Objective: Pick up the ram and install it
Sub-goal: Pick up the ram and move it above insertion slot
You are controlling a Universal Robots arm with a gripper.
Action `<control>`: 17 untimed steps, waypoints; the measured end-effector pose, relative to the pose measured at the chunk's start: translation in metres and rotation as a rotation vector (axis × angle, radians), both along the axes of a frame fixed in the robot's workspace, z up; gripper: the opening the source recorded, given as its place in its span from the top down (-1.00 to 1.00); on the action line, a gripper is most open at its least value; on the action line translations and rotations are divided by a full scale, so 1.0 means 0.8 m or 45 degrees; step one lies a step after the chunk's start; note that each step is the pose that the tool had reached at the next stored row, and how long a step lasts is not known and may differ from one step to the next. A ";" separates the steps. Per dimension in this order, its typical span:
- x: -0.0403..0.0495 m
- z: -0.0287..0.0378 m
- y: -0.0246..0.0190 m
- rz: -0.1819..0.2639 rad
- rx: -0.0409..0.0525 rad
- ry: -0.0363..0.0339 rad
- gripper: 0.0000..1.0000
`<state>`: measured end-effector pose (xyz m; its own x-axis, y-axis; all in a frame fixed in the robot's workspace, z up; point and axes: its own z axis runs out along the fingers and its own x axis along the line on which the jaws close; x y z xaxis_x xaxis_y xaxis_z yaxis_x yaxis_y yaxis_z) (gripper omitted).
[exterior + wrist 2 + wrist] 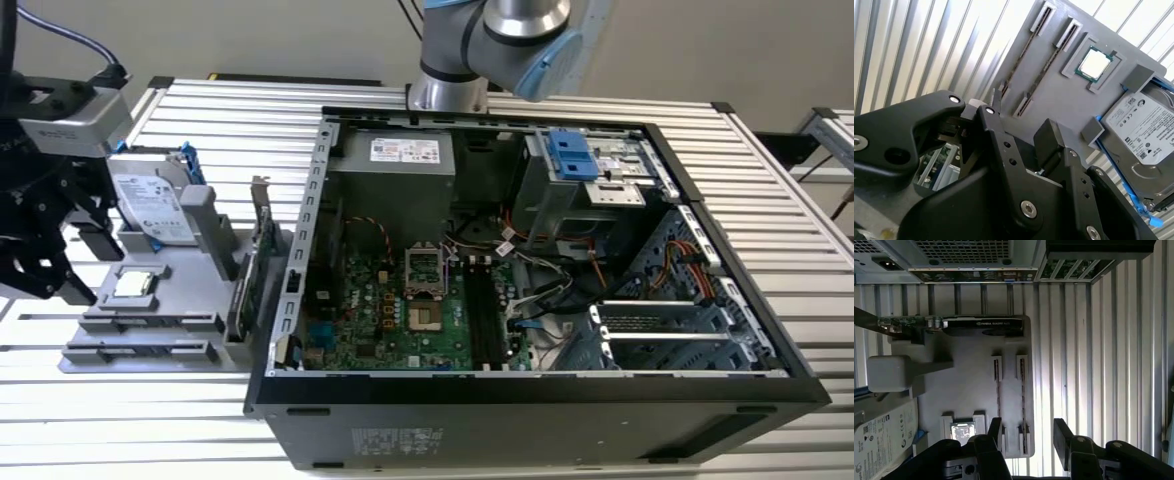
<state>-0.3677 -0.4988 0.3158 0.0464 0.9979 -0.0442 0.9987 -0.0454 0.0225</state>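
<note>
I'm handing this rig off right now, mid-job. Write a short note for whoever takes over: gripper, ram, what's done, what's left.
Gripper: open, holding nothing, over the grey parts tray outside the computer case.
Ram: standing on edge in a tray holder. In the first wrist view it lies between the two open fingers and is not gripped.
Done: the gripper is lined up over the ram.
Left: both the pick-up and the install. The motherboard's black memory slots look empty.
</note>
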 end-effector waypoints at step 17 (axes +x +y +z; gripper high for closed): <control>0.000 -0.0114 0.0002 0.000 -0.001 0.0001 -1.00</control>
